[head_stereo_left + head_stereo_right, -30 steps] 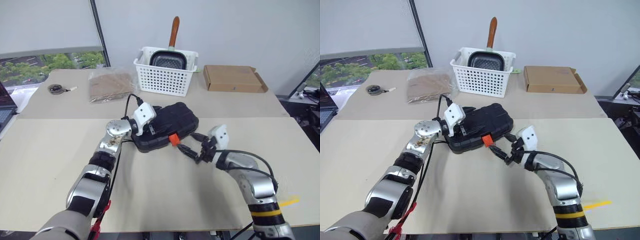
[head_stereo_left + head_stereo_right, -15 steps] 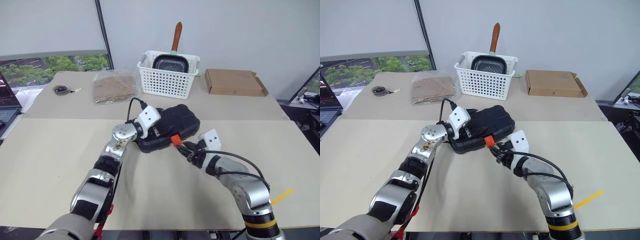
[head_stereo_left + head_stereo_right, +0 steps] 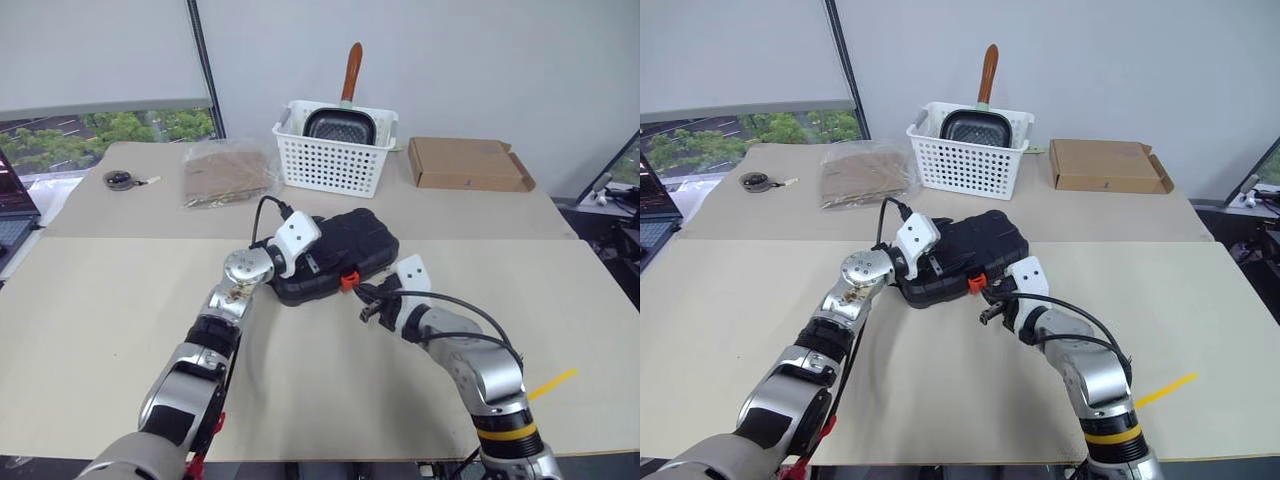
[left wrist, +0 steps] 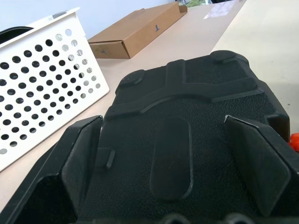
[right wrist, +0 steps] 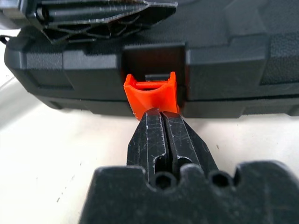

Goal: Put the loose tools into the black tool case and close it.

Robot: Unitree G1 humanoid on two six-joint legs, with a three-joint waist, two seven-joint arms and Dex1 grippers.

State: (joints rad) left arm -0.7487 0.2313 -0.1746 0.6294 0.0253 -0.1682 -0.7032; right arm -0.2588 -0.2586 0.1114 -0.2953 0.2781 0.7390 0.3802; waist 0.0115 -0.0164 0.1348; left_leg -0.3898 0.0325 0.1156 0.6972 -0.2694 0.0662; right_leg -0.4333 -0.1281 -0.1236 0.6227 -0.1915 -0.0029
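Note:
The black tool case (image 3: 350,243) lies shut on the table's middle, its orange latch (image 3: 349,281) on the near edge. My left gripper (image 4: 163,122) stands open, one finger on each side over the lid, resting on the case's left part. My right gripper (image 5: 161,115) is shut with nothing between its fingers. Its tips sit against the lower edge of the orange latch (image 5: 150,92), which stands out from the case's front. From the head the right gripper (image 3: 366,300) is just right of the latch. The loose tools are out of view.
A white lattice basket (image 3: 330,158) holding a pan stands behind the case. A flat cardboard box (image 3: 465,163) is at the back right, a brown bag (image 3: 228,172) and a small round object (image 3: 120,179) at the back left. A yellow strip (image 3: 550,383) marks the table's right.
My right gripper has shut and moved left up to the orange latch. The left gripper has stayed on the lid. The camera has shifted slightly.

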